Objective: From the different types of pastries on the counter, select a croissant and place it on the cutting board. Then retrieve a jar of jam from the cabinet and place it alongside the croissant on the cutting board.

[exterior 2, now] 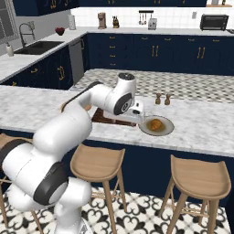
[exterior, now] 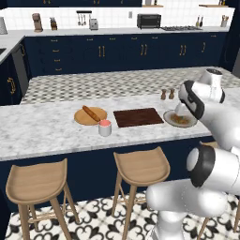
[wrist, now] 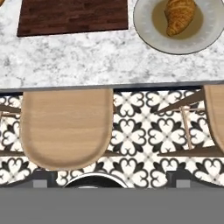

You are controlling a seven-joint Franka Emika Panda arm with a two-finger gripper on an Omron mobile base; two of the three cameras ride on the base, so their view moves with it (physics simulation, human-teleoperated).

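Our hand (wrist: 112,183), its tips spread wide and holding nothing, hangs over the worktop's (wrist: 87,61) near edge. We judge the grasp best made from straight above, fingers across the middle of the croissant (wrist: 180,15): plump, golden-brown, on a grey plate (wrist: 144,30) just beside the bare cutting board (wrist: 72,16).

Both base cams sit back behind the stools, looking forward and down at the counter (exterior: 47,131), sharing the cutting board (exterior: 138,117) and grey plate (exterior 2: 157,131), while the hand cam stares down close, plate at 1 o'clock.
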